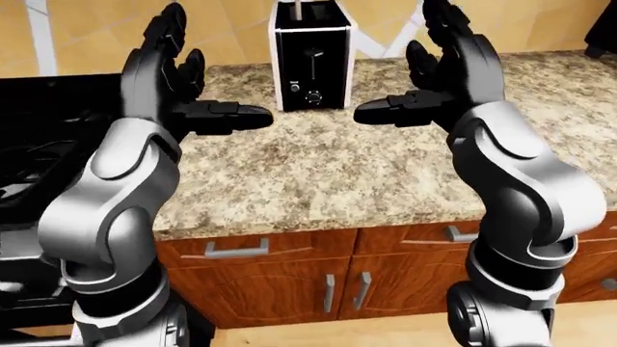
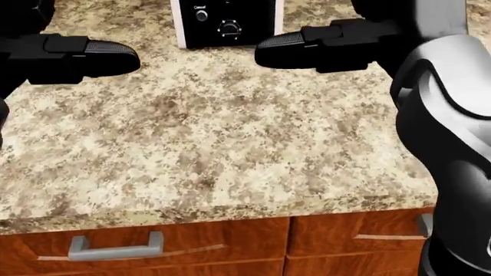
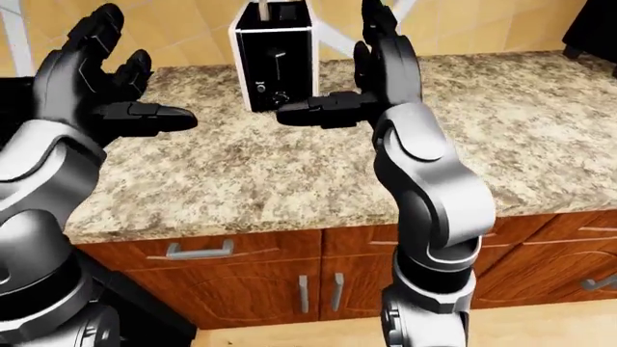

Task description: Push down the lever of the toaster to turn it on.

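Left-eye view: toaster between left robot hand and right robot hand, both spread empty.

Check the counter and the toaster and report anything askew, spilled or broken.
Nothing stands out. The toaster stands upright and square on the granite counter, with no spill or damage visible. The left hand and right hand are raised open on either side of it, touching nothing.

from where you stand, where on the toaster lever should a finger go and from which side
Probably on top of the lever, the small tab on the toaster's dark face, coming from above: it sits high in a vertical slot. The right hand, open and empty, looks nearest; the left hand is open too.
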{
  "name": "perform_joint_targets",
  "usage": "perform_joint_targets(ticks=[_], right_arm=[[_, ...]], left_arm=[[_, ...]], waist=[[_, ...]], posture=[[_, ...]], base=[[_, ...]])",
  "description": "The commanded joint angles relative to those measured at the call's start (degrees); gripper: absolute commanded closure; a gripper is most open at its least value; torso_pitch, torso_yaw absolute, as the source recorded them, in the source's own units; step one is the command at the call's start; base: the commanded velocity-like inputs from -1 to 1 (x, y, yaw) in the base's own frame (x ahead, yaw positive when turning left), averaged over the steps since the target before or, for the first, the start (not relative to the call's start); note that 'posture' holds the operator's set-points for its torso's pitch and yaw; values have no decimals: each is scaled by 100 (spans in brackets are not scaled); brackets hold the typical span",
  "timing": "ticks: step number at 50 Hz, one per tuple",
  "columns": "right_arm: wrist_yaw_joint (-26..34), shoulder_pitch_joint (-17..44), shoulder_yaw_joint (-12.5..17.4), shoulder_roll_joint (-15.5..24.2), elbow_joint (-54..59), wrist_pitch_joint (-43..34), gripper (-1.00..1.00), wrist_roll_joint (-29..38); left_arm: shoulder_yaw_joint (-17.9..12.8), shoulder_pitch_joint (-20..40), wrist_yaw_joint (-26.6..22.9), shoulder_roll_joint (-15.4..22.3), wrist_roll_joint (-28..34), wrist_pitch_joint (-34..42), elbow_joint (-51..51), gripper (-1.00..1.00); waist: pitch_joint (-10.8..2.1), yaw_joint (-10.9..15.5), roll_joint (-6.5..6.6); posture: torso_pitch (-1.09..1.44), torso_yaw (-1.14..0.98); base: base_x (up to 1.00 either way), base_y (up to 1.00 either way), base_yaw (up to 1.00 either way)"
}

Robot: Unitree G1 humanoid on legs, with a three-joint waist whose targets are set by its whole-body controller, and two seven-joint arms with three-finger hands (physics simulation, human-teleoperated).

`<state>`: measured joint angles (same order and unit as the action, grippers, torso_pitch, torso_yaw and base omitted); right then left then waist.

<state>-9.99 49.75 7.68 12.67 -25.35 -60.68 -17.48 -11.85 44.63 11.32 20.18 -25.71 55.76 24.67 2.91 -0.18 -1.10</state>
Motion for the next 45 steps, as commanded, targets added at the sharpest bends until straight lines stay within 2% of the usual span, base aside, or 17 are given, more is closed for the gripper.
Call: perform_joint_targets(ticks=[1, 8, 11, 13, 14, 15, 16, 17, 20, 25, 31, 34, 36, 39, 40, 42, 45], right_arm=[[34, 289, -23, 16, -243, 195, -100, -20], [39, 309, -11, 11, -271, 165, -100, -19], [43, 313, -4, 15, -269, 169, -100, -19], [36, 318, -11, 11, -286, 151, -100, -22], [30, 324, -9, 10, -301, 131, -100, -24], [38, 311, -6, 13, -293, 150, -100, -23], [30, 320, -6, 10, -307, 130, -100, -26], [36, 316, -9, 13, -301, 140, -100, -25], [59, 288, -17, 15, -251, 211, -100, -10], [88, 270, -24, 15, -216, 276, -100, 3], [94, 278, -38, -3, -219, 263, -100, 17], [96, 284, -34, -9, -226, 256, -100, 19], [89, 295, -33, -17, -236, 238, -100, 16], [86, 299, -23, -19, -241, 249, -100, 8], [97, 289, -38, -9, -226, 272, -100, 19], [104, 281, -62, -21, -220, 280, -100, 31], [100, 297, -58, -34, -248, 246, -100, 34]], left_arm=[[-191, 235, 42, 125, 45, -201, 237, -100], [-179, 219, 26, 122, 66, -248, 207, -100], [-176, 215, 17, 121, 72, -259, 199, -100], [-188, 230, 23, 128, 61, -233, 215, -100], [-197, 259, 51, 128, 35, -161, 265, -100], [-187, 227, 45, 120, 44, -196, 264, -100], [-184, 227, 37, 123, 47, -210, 247, -100], [-179, 229, 37, 122, 52, -217, 239, -100], [-173, 225, 32, 119, 63, -237, 218, -100], [-162, 215, 18, 109, 81, -257, 210, -100], [-163, 231, 25, 99, 84, -219, 227, -100], [-151, 219, 13, 93, 99, -250, 206, -100], [-145, 206, 7, 88, 108, -264, 208, -100], [-141, 224, 11, 83, 112, -239, 217, -100], [-150, 246, 21, 85, 101, -198, 238, -100], [-151, 246, 20, 83, 103, -200, 237, -100], [-144, 254, 32, 74, 101, -181, 255, -100]], waist=[[-281, 46, -69], [-218, 43, -1], [-203, 8, 202], [-218, -38, 443], [-280, -57, 665], [-351, -112, 674], [-227, -31, 583], [-166, -59, 588], [-202, -53, 380], [-187, -51, 176], [-105, 9, 175], [-107, 67, 23], [-78, 88, 71], [-141, 91, 107], [-286, 72, 142], [-57, 52, 162], [6, 27, 98]], posture=[[0, 0], [0, 0], [0, 0], [0, 0], [0, 0], [0, 0], [0, 0], [0, 0], [0, 0], [0, 0], [0, 0], [0, 0], [0, 0], [0, 0], [0, 0], [0, 0], [0, 0]], base=[[0, 14, 0], [0, 32, 0], [0, 39, 0], [0, 39, 0], [0, 39, 0], [0, 38, 0], [0, 39, 0], [0, 38, 0], [0, 39, 0], [0, 36, 0], [1, 5, 0], [0, 0, 0], [0, 0, 0], [1, 0, 0], [13, 0, 0], [31, 0, 0], [29, 0, 0]])
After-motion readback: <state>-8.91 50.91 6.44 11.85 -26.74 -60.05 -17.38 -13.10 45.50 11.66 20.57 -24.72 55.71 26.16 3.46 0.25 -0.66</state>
